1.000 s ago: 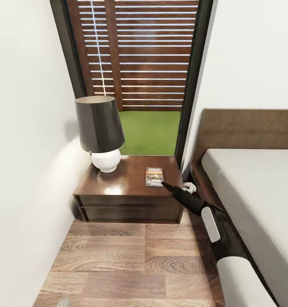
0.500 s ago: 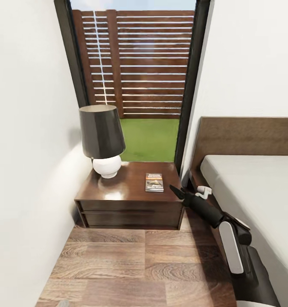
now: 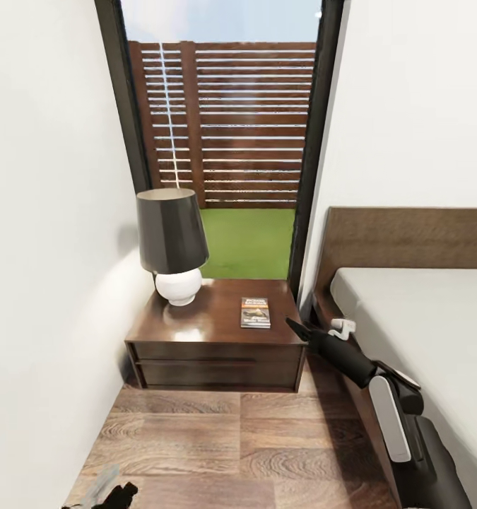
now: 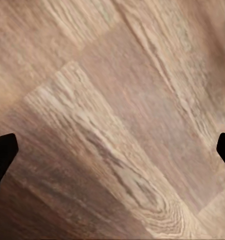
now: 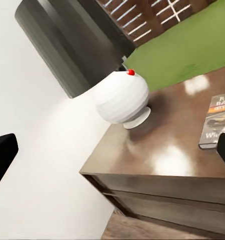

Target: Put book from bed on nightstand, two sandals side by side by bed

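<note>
The right gripper (image 3: pixel 292 324) has drawn back from the book (image 3: pixel 256 312), jaws wide open and empty.

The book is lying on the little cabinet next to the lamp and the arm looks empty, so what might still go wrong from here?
1. The right gripper is open, just off the nightstand corner near the book; a careless swing might nudge the book.
2. The lamp shares that top, so a wide sweep could tip it.
3. The right arm sits in the narrow gap beside the bed frame and may scrape it.
</note>
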